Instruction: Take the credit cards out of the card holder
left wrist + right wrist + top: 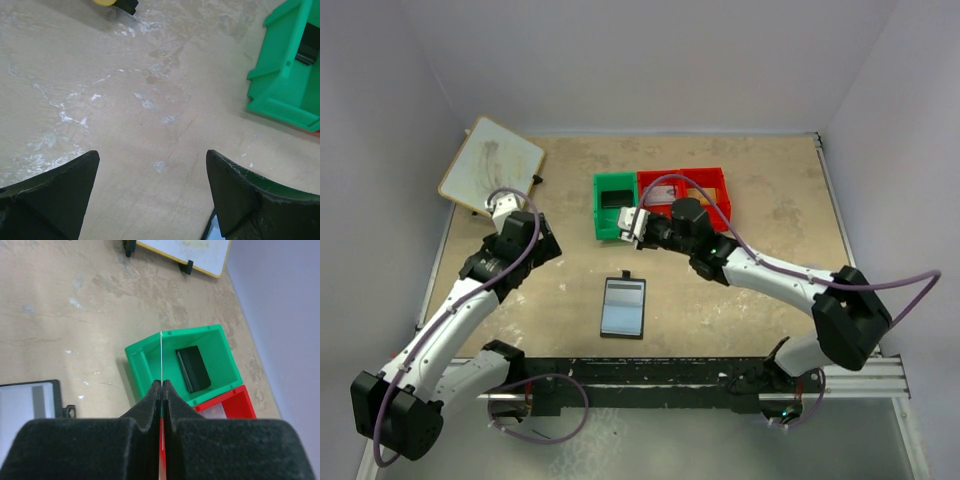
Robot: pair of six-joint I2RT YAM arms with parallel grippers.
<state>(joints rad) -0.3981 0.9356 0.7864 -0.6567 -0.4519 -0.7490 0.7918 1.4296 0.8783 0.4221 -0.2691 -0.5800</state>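
Cards going over to the bin, one in and one in hand

The left claw (pixel 152 156) hangs wide open over the bare surface (pixel 125 100) with nothing in it. Right of it the card holder (pixel 623 307) lies opened flat in the middle of the surface, pale inside up. Its long axis runs near to far and its small tab points toward the bins; I cannot tell whether any cards remain in it. Beyond it, one dark card (pixel 193 369) already lies tilted in the green bin (pixel 132 357). The right claw (pixel 162 384) is pinched shut on a second thin card (pixel 161 352), held upright and edge-on above that bin's near rim, so dropping it looks like the step in hand. The red bin (pixel 690 173) adjoins on the right.
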